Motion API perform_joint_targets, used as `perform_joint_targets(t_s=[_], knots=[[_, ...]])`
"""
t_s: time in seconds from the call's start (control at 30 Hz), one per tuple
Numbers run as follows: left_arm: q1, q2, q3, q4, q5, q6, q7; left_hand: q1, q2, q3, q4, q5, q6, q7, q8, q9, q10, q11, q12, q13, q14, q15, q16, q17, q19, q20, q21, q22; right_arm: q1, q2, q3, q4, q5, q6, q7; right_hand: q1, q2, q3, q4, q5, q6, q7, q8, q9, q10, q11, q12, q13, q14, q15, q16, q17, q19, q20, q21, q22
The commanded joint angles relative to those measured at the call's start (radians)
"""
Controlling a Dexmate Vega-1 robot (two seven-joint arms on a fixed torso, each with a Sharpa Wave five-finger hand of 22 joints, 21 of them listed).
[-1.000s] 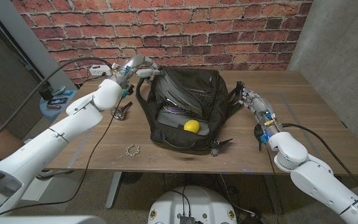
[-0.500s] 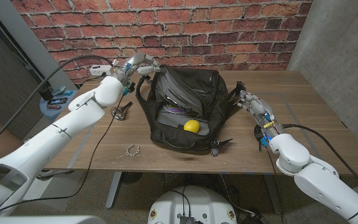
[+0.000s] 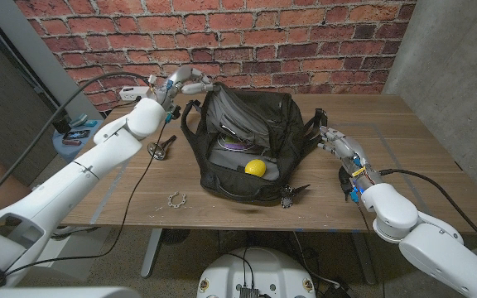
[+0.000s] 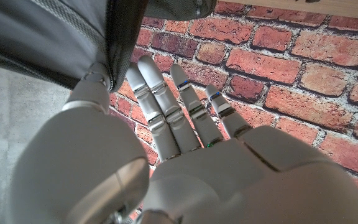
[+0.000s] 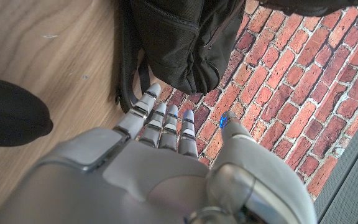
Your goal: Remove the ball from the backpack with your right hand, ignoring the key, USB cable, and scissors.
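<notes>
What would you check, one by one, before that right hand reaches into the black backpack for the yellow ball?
1. Round yellow ball in plain sight in the open black fabric backpack: ok.
2. Right hand holds nothing, fingers apart: ok. It stands beside the backpack's right side.
3. Backpack mouth held open: ok. The left hand pinches the top edge at the far left corner.
4. Path from above to the ball free of other items: ok, as far as the head view shows.
5. Key, USB cable and scissors lying away from the ball: cannot tell. Things in the pocket behind it are too dark to name.
</notes>
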Motion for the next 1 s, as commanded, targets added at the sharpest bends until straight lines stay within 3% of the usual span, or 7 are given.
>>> perform_joint_targets(t_s=[0.03,0.33,1.0], knots=[[-0.037,-0.028,0.011,0.033,-0.047,0.002,-0.007,0.134,0.137,-0.001,-0.002,0.010,0.003,0.005,-0.002,0.002,0.006,0.003,0.000,0.006,-0.001,-0.003,0.007,0.001,0.000,0.002,-0.002,0.002,-0.094,-0.029,0.027,-0.139,-0.085,-0.111,-0.058,0.012,-0.002,0.006,-0.008,0.007,0.017,-0.001,0.008,0.003,0.018,0.003,0.011,0.006,0.011,0.003,0.007,0.002,0.013,-0.004,0.005,0.002],[-0.060,-0.041,0.021,0.056,-0.081,0.010,-0.022,0.132,0.137,-0.002,-0.001,0.013,0.002,0.010,-0.006,0.003,0.005,0.003,-0.002,0.012,-0.002,-0.002,0.007,0.000,-0.002,0.004,-0.002,0.002,-0.126,-0.031,0.038,-0.208,-0.115,-0.190,-0.063,0.019,-0.004,0.008,-0.013,0.007,0.029,0.003,0.010,0.003,0.027,0.005,0.014,0.006,0.018,0.004,0.008,0.000,0.017,-0.003,0.005,0.002],[-0.088,-0.070,0.030,0.106,-0.152,0.017,-0.029,0.133,0.138,-0.001,-0.002,0.018,0.003,0.015,-0.013,0.004,0.004,0.004,-0.005,0.024,-0.002,0.001,0.006,0.001,-0.003,0.007,-0.003,0.002,-0.140,-0.032,0.012,-0.346,-0.160,-0.359,-0.074,0.032,-0.009,0.010,-0.024,0.008,0.051,0.009,0.014,0.003,0.047,0.009,0.018,0.007,0.035,0.005,0.012,-0.004,0.029,0.003,0.007,0.002]])
